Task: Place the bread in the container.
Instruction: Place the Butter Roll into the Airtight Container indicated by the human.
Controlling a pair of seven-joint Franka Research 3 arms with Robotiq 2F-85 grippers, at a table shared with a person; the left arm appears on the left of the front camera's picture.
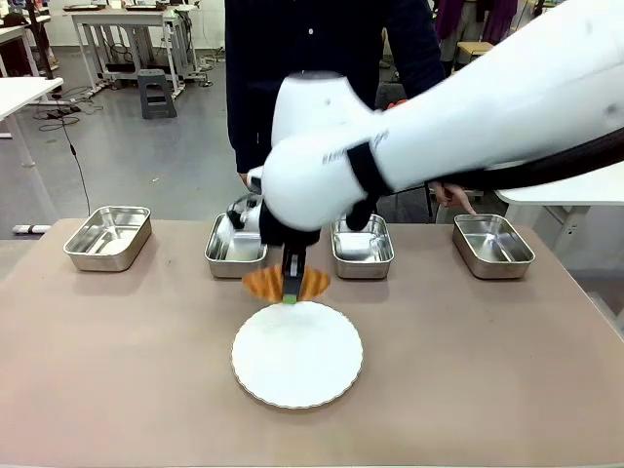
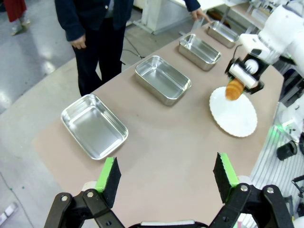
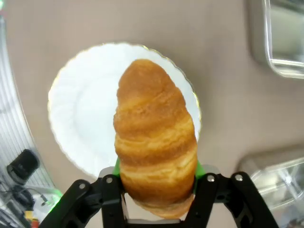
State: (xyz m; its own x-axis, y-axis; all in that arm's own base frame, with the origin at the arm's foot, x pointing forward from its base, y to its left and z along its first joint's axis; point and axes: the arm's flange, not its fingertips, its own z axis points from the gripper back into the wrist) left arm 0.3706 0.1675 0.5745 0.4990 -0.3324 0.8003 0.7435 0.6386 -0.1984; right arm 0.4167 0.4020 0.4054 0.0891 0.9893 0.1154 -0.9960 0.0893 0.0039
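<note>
A brown surface (image 1: 117, 390) runs across a workshop room with a grey floor and white benches behind it. A person in dark clothes (image 1: 322, 58) stands at the far side, one hand (image 1: 453, 198) resting by the far edge near the rightmost pan.

Four shiny steel pans sit in a row along the far side: the first pan (image 1: 108, 236) at the left end, the second pan (image 1: 235, 247) and the third pan (image 1: 362, 247) near the middle, the fourth pan (image 1: 492, 244) at the right end. All four look bare inside in the left wrist view. Which of them is the container I cannot tell. A round white plate (image 1: 296, 353) with a scalloped rim lies nearer the robot, in front of the gap between the two middle pans.

The right arm (image 1: 439, 136) reaches in from the right and across the middle. Its right gripper (image 1: 292, 292) points down, and its jaws are closed on the bread (image 1: 290, 284), a golden-brown croissant. The croissant hangs above the far edge of the plate, lifted clear of it, its two ends sticking out either side of the jaws. In the right wrist view the ridged crust stands up from between the green pads (image 3: 198, 169), with the plate below it and pan corners off to the side.

The left gripper (image 2: 166, 178) hovers high over the left end of the surface, jaws wide apart and holding nothing, with the first pan just beyond its fingers.
</note>
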